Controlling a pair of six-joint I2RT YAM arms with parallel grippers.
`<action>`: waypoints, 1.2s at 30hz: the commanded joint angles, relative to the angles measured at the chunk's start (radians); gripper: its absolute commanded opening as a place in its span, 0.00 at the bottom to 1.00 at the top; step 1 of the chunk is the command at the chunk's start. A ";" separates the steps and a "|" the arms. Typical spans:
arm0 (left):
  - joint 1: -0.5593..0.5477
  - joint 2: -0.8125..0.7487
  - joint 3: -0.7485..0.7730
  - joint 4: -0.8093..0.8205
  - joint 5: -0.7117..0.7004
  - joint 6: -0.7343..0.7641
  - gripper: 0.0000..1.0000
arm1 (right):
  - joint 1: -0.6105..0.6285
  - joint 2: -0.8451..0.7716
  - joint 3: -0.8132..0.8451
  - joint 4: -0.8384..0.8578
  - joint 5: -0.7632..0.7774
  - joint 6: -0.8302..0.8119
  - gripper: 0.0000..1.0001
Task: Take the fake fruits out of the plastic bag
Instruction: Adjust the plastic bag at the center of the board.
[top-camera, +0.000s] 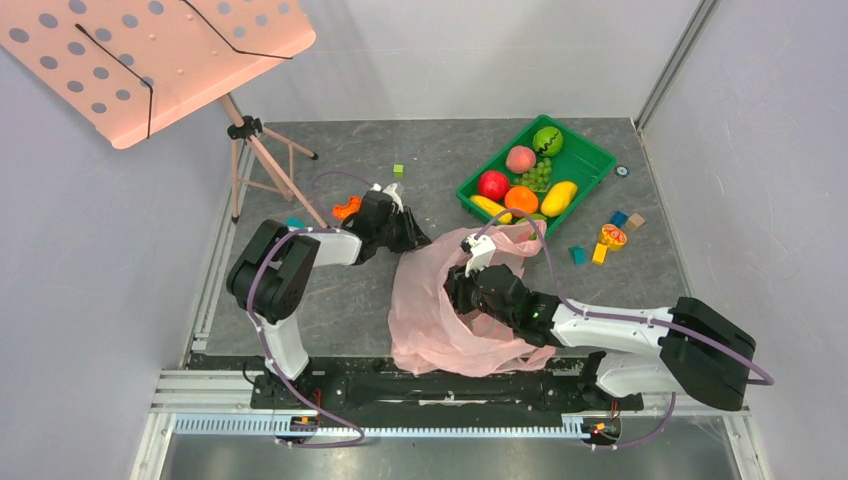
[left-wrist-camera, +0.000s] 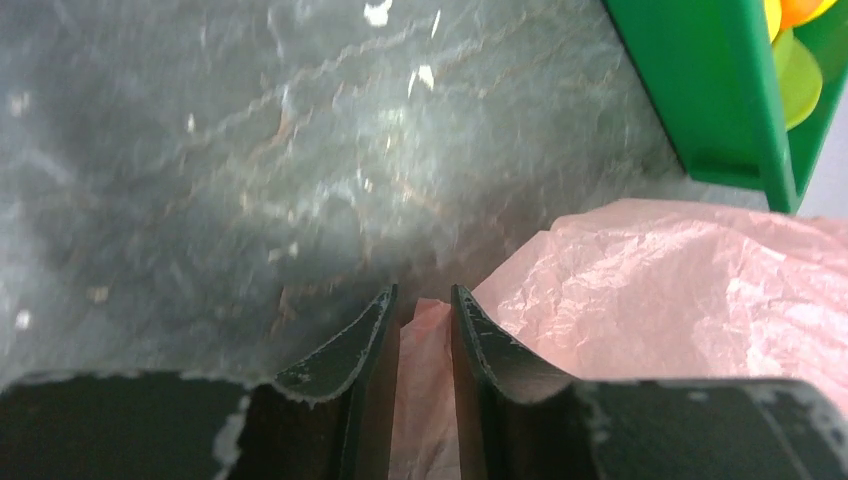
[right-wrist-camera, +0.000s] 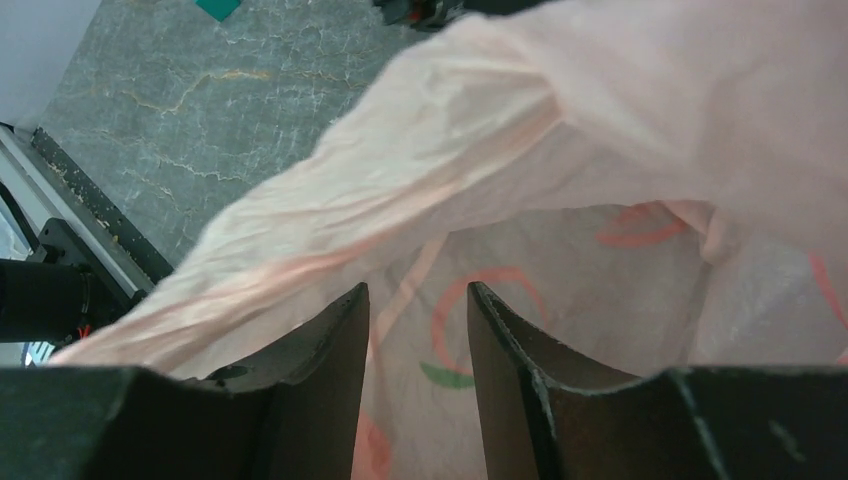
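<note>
Bag (top-camera: 440, 320) lies crumpled at table (top-camera: 340, 300) centre, mouth toward 3 o'clock, its near end touching the base rail at 6.

Fruits I can see sit in the green tray (top-camera: 590, 158), at 1 o'clock from the bag and just beside its far edge: apple (top-camera: 493, 184), grapes (top-camera: 538, 176), mango (top-camera: 558, 198), banana (top-camera: 489, 206). A peach (top-camera: 520, 158) and a green ball (top-camera: 547, 140) are in there too.

Right gripper (right-wrist-camera: 417, 290) reaches into the bag mouth from 4 o'clock. Jaws are spread with nothing between them. Past the fingers I see pink film with red and green print.

Left gripper (left-wrist-camera: 424, 295) is at the bag's 11 o'clock corner, low over the table. Its jaws are a narrow slot apart, with a strip of the bag's edge lying in the slot. I can't tell whether the pads press on it.
</note>
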 joint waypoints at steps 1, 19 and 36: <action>0.002 -0.123 -0.085 0.034 -0.025 -0.009 0.31 | -0.009 0.025 -0.015 0.070 -0.021 0.017 0.46; 0.010 -0.625 -0.228 -0.204 -0.304 -0.005 0.46 | -0.021 0.078 -0.046 0.144 -0.065 0.034 0.73; 0.007 -0.591 -0.399 -0.118 -0.243 -0.014 0.14 | -0.029 0.139 -0.045 0.219 -0.113 0.070 0.78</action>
